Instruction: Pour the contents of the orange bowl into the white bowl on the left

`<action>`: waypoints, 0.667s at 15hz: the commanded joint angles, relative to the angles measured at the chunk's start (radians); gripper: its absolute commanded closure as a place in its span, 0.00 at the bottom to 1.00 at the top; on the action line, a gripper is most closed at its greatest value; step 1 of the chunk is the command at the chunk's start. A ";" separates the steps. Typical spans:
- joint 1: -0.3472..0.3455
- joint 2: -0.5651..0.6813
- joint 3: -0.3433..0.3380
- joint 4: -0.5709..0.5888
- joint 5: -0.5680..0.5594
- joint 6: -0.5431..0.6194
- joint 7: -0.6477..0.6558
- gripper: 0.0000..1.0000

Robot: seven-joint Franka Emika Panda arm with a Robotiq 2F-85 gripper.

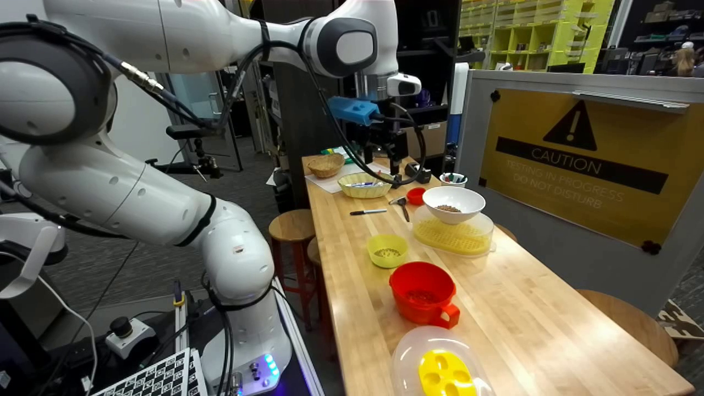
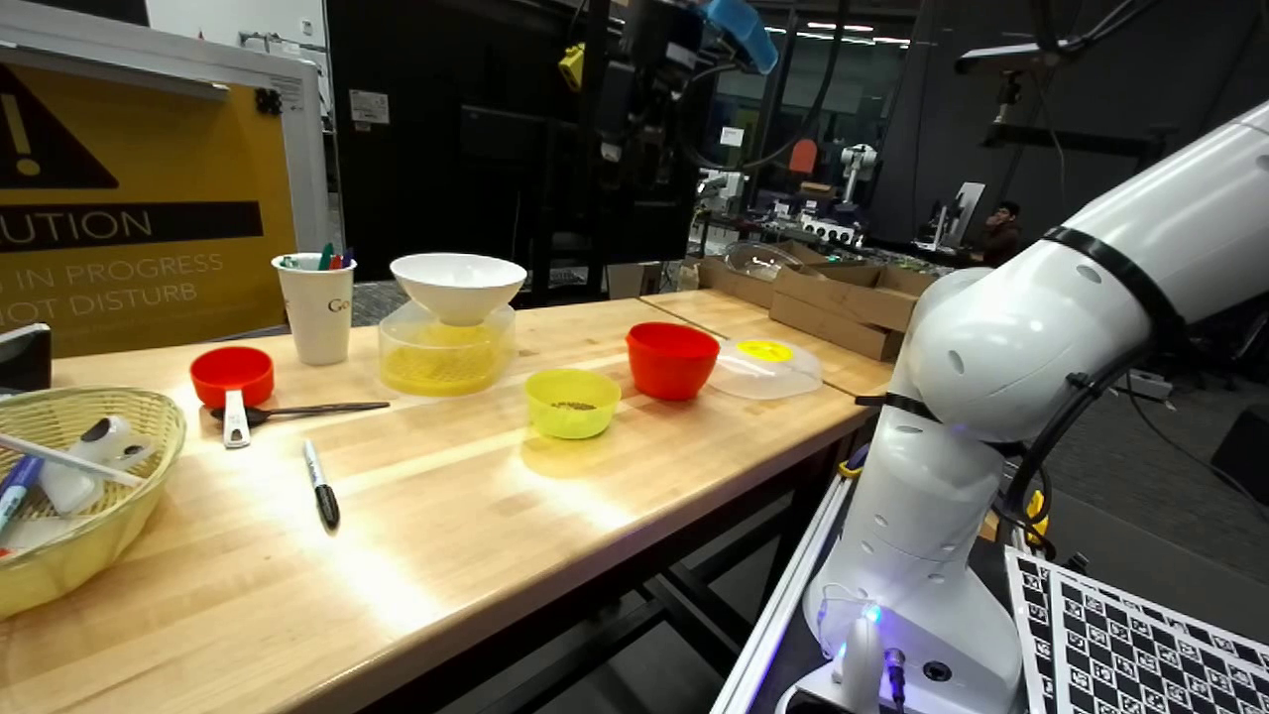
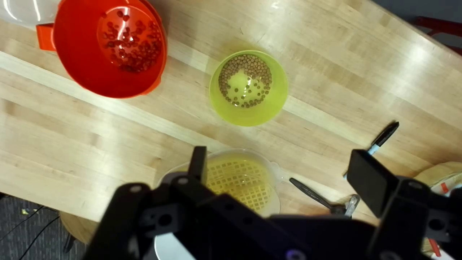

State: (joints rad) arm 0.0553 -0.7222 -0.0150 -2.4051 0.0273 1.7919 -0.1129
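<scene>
The orange bowl (image 1: pixel 410 278), glossy red-orange with a side handle, stands upright on the table in both exterior views (image 2: pixel 672 365). In the wrist view it (image 3: pixel 83 68) is at the upper left, with small red pieces inside. The white bowl (image 1: pixel 462 199) sits on a clear and yellow container in both exterior views (image 2: pixel 458 283), with brown pieces inside. In the wrist view only a sliver of the white bowl (image 3: pixel 169 247) shows, the rest hidden behind my gripper. My gripper (image 3: pixel 281 168) is open and empty, high above the table, apart from both bowls.
A yellow-green bowl (image 3: pixel 249 112) of brown pellets stands beside the orange bowl. The clear and yellow container (image 2: pixel 446 372) is under the white bowl. A marker (image 2: pixel 320 484), dark spoon (image 2: pixel 327 408), red scoop (image 2: pixel 232 375), white cup (image 2: pixel 319 312), basket (image 2: pixel 99 545) and lidded dish (image 1: pixel 410 357) are around.
</scene>
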 commanded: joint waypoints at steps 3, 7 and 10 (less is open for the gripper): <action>0.002 0.012 0.022 -0.015 0.003 0.022 0.019 0.00; -0.014 0.066 0.033 -0.002 0.001 0.014 0.071 0.00; -0.037 0.121 0.030 0.006 -0.001 0.009 0.133 0.00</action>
State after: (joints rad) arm 0.0470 -0.6594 0.0053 -2.4214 0.0273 1.8053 -0.0380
